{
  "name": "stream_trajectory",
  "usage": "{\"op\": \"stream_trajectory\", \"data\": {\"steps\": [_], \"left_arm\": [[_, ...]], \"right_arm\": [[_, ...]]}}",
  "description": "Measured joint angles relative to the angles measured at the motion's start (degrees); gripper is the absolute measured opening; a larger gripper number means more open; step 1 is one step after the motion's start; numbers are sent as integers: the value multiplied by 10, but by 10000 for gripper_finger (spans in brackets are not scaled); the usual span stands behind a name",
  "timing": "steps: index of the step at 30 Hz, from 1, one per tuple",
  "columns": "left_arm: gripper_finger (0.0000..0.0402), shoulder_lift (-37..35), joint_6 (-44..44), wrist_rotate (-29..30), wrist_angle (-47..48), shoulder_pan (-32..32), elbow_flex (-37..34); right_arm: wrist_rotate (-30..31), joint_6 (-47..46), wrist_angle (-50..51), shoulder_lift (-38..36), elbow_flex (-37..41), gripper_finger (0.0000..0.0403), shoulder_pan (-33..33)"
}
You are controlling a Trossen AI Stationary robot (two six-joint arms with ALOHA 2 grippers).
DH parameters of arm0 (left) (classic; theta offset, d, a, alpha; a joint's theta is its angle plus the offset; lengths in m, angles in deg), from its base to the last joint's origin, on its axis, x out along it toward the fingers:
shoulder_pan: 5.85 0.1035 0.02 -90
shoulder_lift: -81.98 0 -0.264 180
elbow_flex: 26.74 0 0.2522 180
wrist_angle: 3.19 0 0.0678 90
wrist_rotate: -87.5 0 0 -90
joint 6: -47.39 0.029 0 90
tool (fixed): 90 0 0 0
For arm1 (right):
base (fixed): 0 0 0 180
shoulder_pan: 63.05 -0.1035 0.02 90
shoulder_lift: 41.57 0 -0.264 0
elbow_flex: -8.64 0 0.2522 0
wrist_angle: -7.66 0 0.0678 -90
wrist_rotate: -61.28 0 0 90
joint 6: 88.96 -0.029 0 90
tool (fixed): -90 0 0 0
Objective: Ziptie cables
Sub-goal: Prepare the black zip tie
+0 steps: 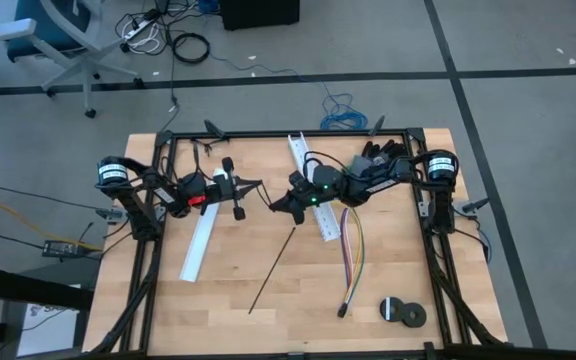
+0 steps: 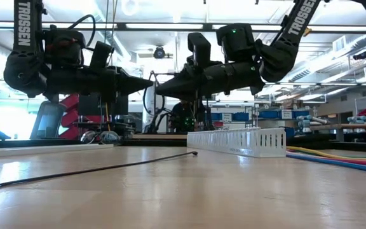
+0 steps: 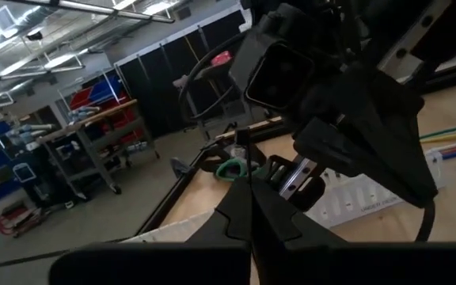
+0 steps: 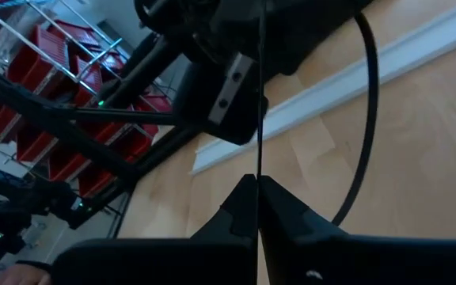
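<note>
Both grippers meet tip to tip above the middle of the table. My left gripper (image 1: pixel 260 185) and my right gripper (image 1: pixel 274 204) are each shut on a thin black ziptie strip. In the low view they hang level and well above the wood, the left one (image 2: pixel 151 81) facing the right one (image 2: pixel 159 91). A second ziptie (image 1: pixel 273 268) lies flat and straight on the table below them. The cables (image 1: pixel 352 255), yellow, blue, purple and pink, lie on the table right of it, joined at a dark end near the front. My left gripper (image 3: pixel 249 180) pinches a thin black ziptie strip (image 3: pixel 244 154) between its shut fingertips. The fingers lie level, coming from the table's left. The strip is clear of the table. My right gripper (image 4: pixel 257 178) pinches a thin black ziptie strip (image 4: pixel 260 119) between its shut fingertips. The fingers come nearly level from the table's right. The strip runs straight on out of the tips, clear of the table. Whether both hold one strip, I cannot tell.
A white slotted channel (image 1: pixel 313 190) lies under the right arm, and a second white channel (image 1: pixel 200 245) under the left arm. Two black tape rolls (image 1: pixel 403 312) sit near the front right. A black frame (image 1: pixel 288 133) borders the table.
</note>
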Motion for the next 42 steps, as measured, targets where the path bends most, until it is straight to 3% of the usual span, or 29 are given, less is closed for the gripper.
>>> {"op": "stream_trajectory", "data": {"steps": [33, 37, 42], "left_arm": [[2, 0, 74, 8, 17, -3, 25], [2, 0, 112, 24, 63, -15, 36], [2, 0, 140, 53, 55, -19, 34]], "right_arm": [[-1, -6, 17, 0, 0, 0, 9], [-6, -6, 9, 0, 0, 0, 10], [-21, -10, 10, 0, 0, 0, 10]]}}
